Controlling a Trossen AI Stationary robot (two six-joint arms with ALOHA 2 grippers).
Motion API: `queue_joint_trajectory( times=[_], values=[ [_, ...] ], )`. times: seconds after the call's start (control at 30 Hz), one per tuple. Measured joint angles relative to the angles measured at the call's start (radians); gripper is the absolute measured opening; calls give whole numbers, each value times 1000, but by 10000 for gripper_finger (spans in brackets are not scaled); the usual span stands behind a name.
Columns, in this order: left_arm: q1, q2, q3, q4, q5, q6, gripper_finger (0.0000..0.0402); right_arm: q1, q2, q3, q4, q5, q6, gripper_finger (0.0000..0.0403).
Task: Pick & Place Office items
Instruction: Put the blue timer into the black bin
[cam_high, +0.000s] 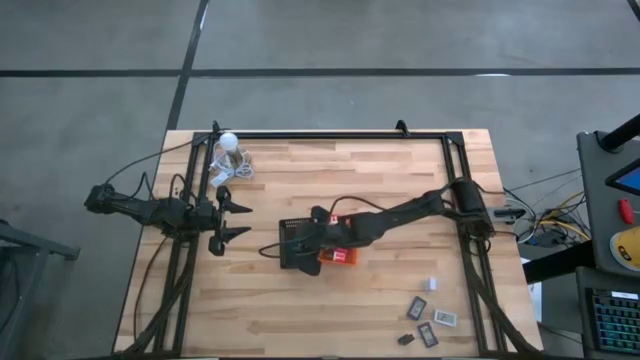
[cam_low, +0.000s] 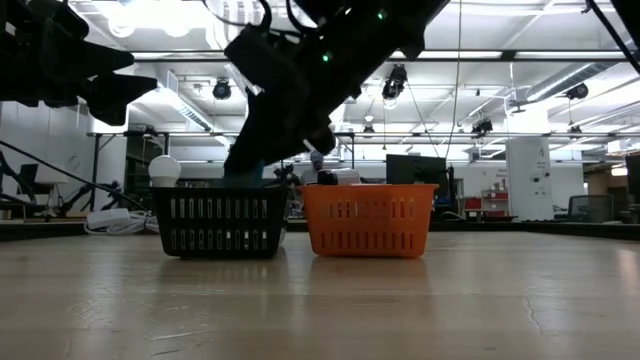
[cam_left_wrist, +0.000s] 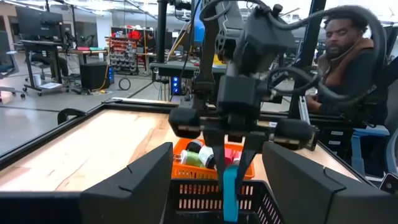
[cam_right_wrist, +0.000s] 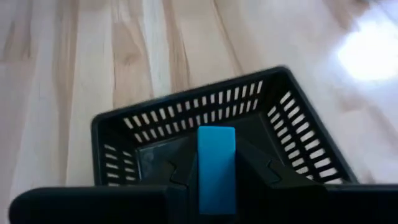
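In the right wrist view, nearest the lens, the right gripper (cam_right_wrist: 216, 177) is clamped on a blue block (cam_right_wrist: 216, 167), which fills the lower middle of the frame. The block's long axis runs along the fingers, its free end pointing straight ahead of them into the black tray (cam_right_wrist: 112, 127) that lies open below. In the left wrist view the same block (cam_left_wrist: 230, 193) hangs upright at the bottom centre, long axis vertical and pointing down at the black tray (cam_left_wrist: 186, 193); behind it, in the orange tray (cam_left_wrist: 180, 160), lie green, red and dark pieces.

In the high view the two trays sit side by side at the frame's centre, the orange tray (cam_high: 340, 257) just right of the black one (cam_high: 290, 262). The left gripper (cam_high: 236, 219) waits at centre left with its fingers spread wide and nothing between them. At the lower right of the table lie flat grey-black rectangles (cam_high: 444, 318), well apart from the trays.
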Motion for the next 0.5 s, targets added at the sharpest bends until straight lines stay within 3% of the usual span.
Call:
queue_joint_trajectory(
  times=[0.5],
  values=[
    [0,0,0,0,0,0,253,1,60,0,8,-54,52,66]
  ],
)
